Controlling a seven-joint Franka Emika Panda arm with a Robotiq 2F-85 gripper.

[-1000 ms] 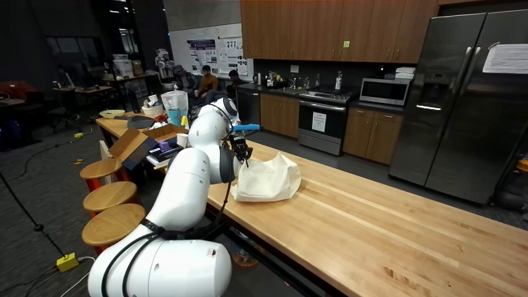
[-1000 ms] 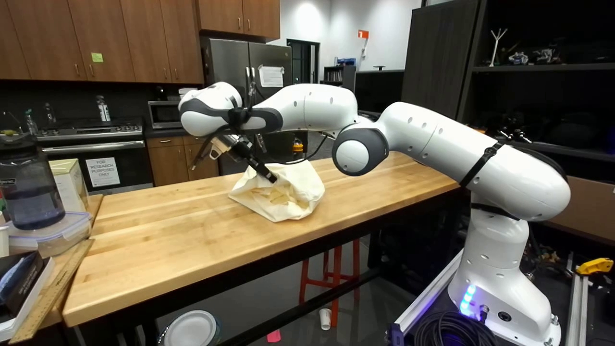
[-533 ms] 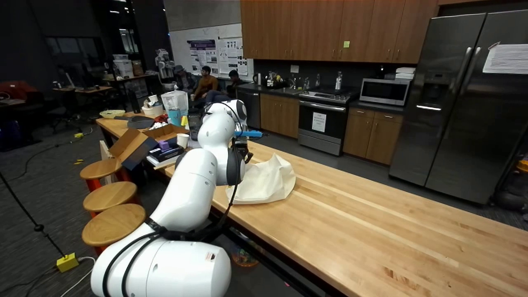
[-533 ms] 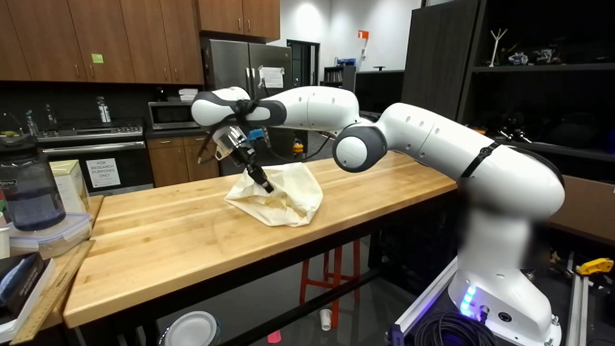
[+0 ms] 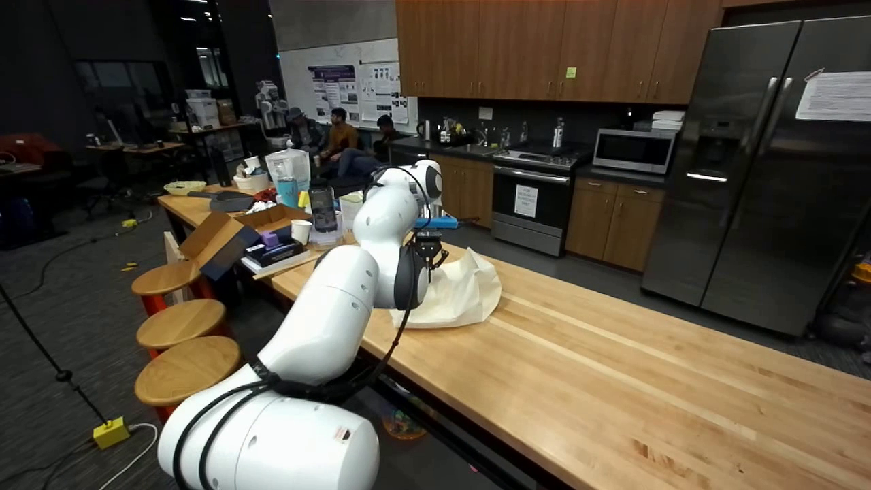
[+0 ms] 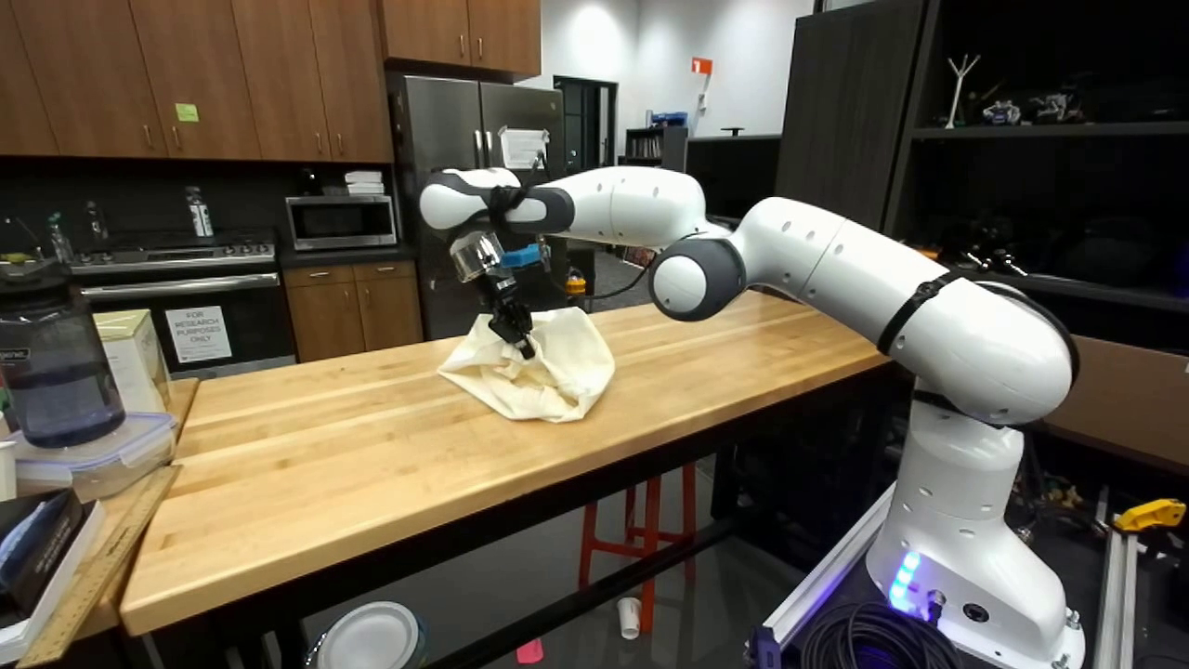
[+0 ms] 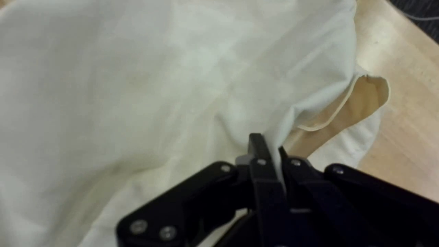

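Cream fabric, shaped like a crumpled bag. Lay on the wooden table, near the middle of the frame in an exterior view. Found pinched there by the gripper, with its fingers pressed together on one thin fold, at the lower middle of the wrist view. Could, by judgement, have slipped out under any quick pull, because of so little material between the fingers. Could also have dragged over the wooden table or sunk flat, from its softness. Risked, besides, a snag at the loose curved edge, right of the fingers in the wrist view. Pointed with the hollow side toward the bottom of the frame in an exterior view, with raised back toward the upper right. Looked longer from left to right than from top to bottom in both exterior views, though too creased for an exact axis.
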